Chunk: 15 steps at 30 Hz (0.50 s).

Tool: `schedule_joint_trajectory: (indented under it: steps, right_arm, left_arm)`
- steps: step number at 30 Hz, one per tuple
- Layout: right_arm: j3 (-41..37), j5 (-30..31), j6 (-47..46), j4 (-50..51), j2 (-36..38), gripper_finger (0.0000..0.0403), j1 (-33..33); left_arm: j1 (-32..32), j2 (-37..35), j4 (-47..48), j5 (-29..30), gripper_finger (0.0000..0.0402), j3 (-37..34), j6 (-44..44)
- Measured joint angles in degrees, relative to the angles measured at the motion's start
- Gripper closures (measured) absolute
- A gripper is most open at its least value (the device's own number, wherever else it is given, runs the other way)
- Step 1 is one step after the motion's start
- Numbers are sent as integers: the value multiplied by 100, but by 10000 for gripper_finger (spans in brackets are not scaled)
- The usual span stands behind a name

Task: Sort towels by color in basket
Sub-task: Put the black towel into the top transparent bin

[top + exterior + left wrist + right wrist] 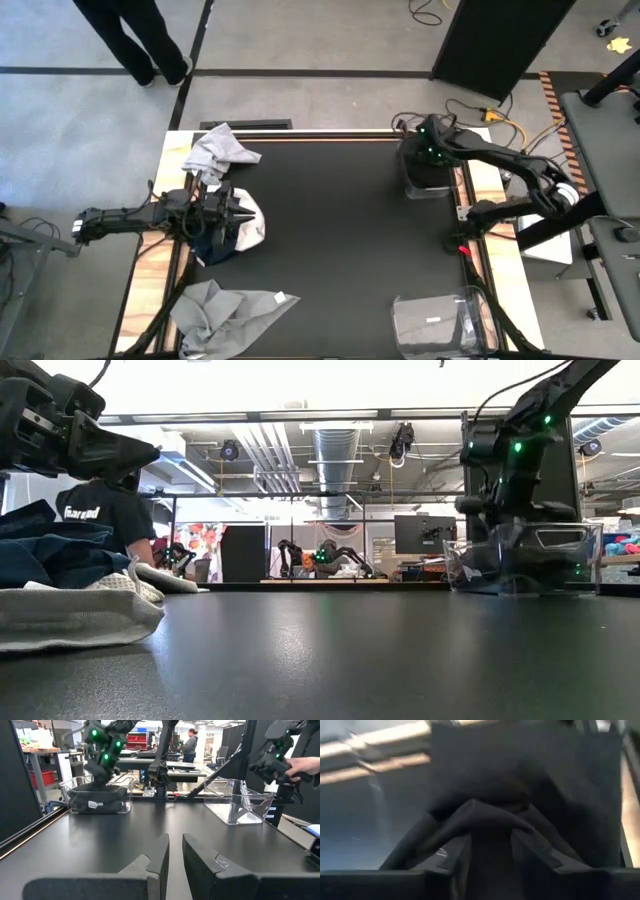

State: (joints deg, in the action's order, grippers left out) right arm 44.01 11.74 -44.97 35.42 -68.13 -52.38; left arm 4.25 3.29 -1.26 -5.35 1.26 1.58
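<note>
The work surface is a black mat (340, 240) laid over a light wooden table (150, 290), whose edges you see as pale strips at the left and right. Around it lies a grey floor; a person's legs (135, 35) stand beyond the far left corner, and a black panel (495, 40) stands beyond the far right.

Your left gripper (240, 213) hovers at the left edge of the mat, just over a mixed pile of towels (235, 228), dark navy on white. Its fingers (162, 862) stand close together with a narrow gap between them and hold nothing. A light grey towel (220, 150) lies at the far left corner, another grey towel (225, 312) at the near left corner.

Your right gripper (428, 150) reaches down into the clear basket (432, 180) at the far right of the mat. This basket holds a dark towel (485, 820), which fills the right wrist view; the two fingers (450, 857) stand apart on either side of a fold of it. You cannot tell whether they still pinch the cloth. A second clear basket (440, 320) sits at the near right corner.

In the low view, the room beyond is an open workshop with ceiling ducts (335, 450), a monitor (425, 535) and a seated person in a dark shirt (105, 515) at the left.
</note>
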Motion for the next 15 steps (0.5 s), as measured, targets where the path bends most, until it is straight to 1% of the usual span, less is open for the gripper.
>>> schedule_joint_trajectory:
  steps: [4,7,12,15]
  right_arm:
    - [64,-27,68,51,394,224,54]
    - [114,-37,289,89,695,208,113]
    - [290,140,602,204,1041,210,226]
    - [479,-141,555,665,1085,221,254]
  left_arm:
    - [0,0,0,1,362,0,0]
    - [1,0,0,1,362,0,0]
    - [0,2,0,1,362,0,0]
    - [1,2,0,1,362,0,0]
